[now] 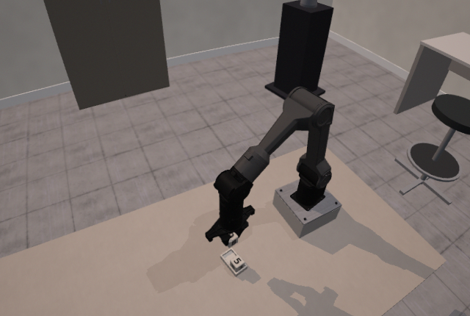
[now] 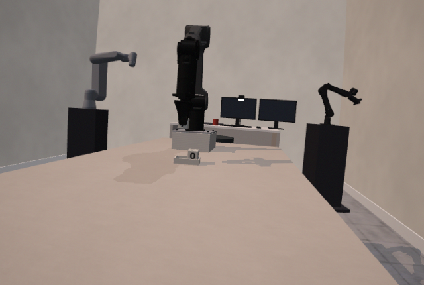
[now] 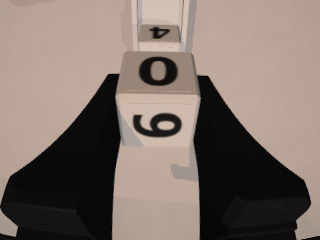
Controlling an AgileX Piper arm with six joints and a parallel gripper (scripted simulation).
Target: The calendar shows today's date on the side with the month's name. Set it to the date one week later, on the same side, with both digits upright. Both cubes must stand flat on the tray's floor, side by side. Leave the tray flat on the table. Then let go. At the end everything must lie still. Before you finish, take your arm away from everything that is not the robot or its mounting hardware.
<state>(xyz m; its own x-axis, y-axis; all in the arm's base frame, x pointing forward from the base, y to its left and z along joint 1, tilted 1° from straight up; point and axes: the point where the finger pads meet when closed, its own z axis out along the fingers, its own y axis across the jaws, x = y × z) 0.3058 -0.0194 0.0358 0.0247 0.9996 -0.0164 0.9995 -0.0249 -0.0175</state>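
- The gripper (image 1: pixel 230 239) is clamped on one white cube (image 3: pixel 158 100), lifted clear of the table.
- The tray (image 1: pixel 228 255), holding the other cube (image 1: pixel 237 263), lies just below it in the top frame; its vacant slot is nearest.

Two number cubes show: one cube (image 1: pixel 232 239) held in the single gripper (image 1: pixel 227 237), one cube (image 1: pixel 237 263) in the one tray (image 1: pixel 227 255). Far back stand two monitors (image 2: pixel 238 108) and two other arms (image 2: pixel 103 69).

Around me: grey tiled floor (image 1: pixel 114 160), beige walls w/ white baseboard, dark cabinet (image 1: pixel 102 31), desk (image 2: pixel 239 132) w/ two monitors (image 2: pixel 258 111), a stool (image 1: pixel 440 145), black pedestals.
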